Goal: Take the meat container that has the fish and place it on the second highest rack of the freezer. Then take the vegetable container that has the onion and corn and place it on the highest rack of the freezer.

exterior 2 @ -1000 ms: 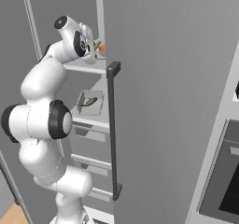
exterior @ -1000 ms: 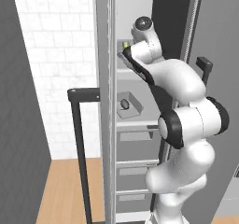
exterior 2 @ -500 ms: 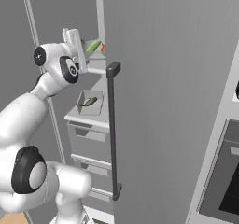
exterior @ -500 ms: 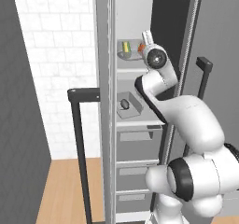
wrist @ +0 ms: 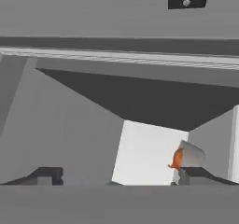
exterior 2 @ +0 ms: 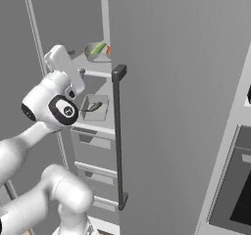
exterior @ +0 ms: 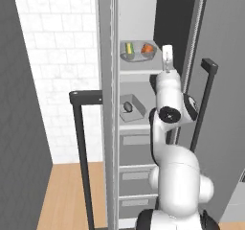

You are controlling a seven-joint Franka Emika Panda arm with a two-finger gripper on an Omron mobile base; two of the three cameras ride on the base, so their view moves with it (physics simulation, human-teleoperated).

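Two containers sit shelved in the freezer (exterior: 201, 56) — the bowl (exterior: 138, 53) with corn (exterior: 128, 48) and onion (exterior: 147, 47) on the highest rack (exterior: 139, 69), the fish (exterior: 128, 107) tray (exterior: 134, 105) one below. My gripper (wrist: 119, 174) spreads wide — holding nothing.

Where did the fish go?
The fish lies in its tray on the second highest rack inside the freezer, one shelf below the bowl with the corn and onion.

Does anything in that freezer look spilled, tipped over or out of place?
Nothing stands out. The bowl with the corn and onion sits level on the top shelf, and the tray with the fish lies flat on the shelf below. The open gripper is clear of both.
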